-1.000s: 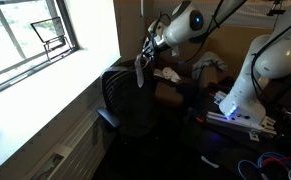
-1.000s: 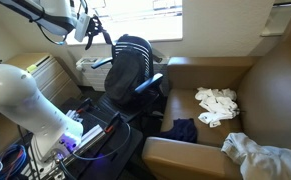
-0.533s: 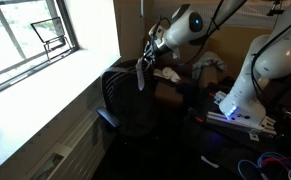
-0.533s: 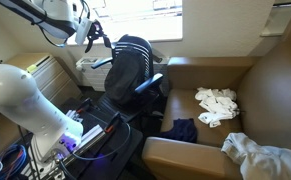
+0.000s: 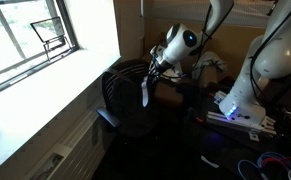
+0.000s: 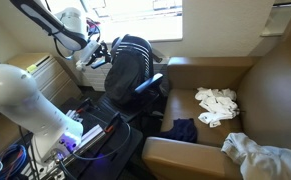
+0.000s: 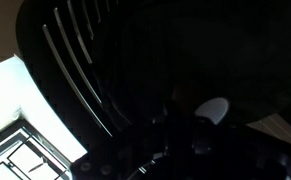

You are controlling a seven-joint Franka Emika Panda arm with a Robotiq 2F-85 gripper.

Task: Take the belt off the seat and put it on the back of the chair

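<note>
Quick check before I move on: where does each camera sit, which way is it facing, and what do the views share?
An exterior view: beside the window wall, looking along it at the chair; shows the white arm, the gripper and the belt hanging below it.
An exterior view: high up across the room, facing the window over the couch; shows the arm reaching to the chair.
Wrist view: close over the chair's ribbed back; too dark to make out the gripper.
Shared: chair and window in all three.

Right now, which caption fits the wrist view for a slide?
Black ribbed chair backrest seen close up, bright barred window at lower left.
</note>
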